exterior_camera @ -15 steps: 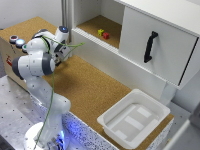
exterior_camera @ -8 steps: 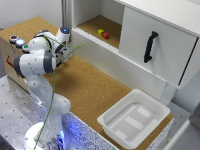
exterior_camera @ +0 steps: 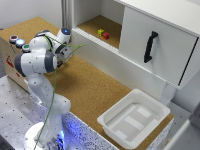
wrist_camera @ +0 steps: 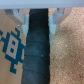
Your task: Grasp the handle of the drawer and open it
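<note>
The white arm [exterior_camera: 42,60] stands at the exterior view's left, folded over a cork-covered worktop [exterior_camera: 92,90]; its pincer [exterior_camera: 58,58] hangs low beside a cardboard box [exterior_camera: 12,57] at the worktop's edge, well apart from the sliding door. In the wrist view the pincer [wrist_camera: 38,20] shows two pale fingers [wrist_camera: 21,19] spread apart with a thick black handle between them, flanked by the box's printed blue figure [wrist_camera: 12,45] on one side and speckled cork on the other.

The big white boxy front at the exterior view's right is a cabinet's sliding door, raised above the worktop and shut flush as far as the picture tells; its handle [exterior_camera: 150,46] is a slim black upright bar with bent ends, fixed near the middle of the panel, untouched by the arm. Beside the sliding door, toward the exterior view's left, an open white compartment [exterior_camera: 92,15] has a cork floor that holds a small yellow-green block [exterior_camera: 100,32] and a red block [exterior_camera: 106,35], just beside each other (possibly touching; too small to tell).

A shallow white plastic tray [exterior_camera: 134,119] sits on the worktop's near corner below the sliding door; three round buttons [exterior_camera: 19,42] rest on top of the cardboard box; a thin green cable [exterior_camera: 55,95] trails down along the arm toward its base.
</note>
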Controlling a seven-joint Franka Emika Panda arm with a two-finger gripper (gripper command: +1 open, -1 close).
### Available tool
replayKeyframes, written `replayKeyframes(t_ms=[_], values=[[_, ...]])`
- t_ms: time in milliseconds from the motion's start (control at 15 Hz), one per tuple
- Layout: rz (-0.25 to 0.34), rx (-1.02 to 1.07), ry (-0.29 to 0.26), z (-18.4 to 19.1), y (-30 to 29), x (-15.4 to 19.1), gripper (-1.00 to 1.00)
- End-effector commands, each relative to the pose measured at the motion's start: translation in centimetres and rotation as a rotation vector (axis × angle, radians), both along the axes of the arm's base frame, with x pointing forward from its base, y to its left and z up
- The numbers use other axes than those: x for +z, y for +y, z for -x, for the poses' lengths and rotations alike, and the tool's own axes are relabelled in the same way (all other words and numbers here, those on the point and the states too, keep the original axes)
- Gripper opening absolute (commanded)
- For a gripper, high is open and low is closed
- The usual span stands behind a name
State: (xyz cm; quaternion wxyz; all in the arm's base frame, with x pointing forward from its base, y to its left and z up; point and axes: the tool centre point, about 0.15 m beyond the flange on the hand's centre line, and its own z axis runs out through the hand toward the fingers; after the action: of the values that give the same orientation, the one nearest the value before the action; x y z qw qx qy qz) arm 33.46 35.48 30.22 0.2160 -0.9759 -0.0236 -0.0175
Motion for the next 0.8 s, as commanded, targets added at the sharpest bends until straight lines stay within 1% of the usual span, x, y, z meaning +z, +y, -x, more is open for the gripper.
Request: replayKeyframes(t_ms=[0,200,467,733], values=[[-0.052,-0.009,0.03,-0.7,-3.7,-2.4,-1.0],[-0.026,-0.028,0.038,-0.9,-5.9,-3.4,-1.0],[0.004,-0.07,0.033,-1.6,-9.4,-4.1,-1.0],[0.062,-0.113,0.036,-2.2,-13.0,-5.5,-1.0]])
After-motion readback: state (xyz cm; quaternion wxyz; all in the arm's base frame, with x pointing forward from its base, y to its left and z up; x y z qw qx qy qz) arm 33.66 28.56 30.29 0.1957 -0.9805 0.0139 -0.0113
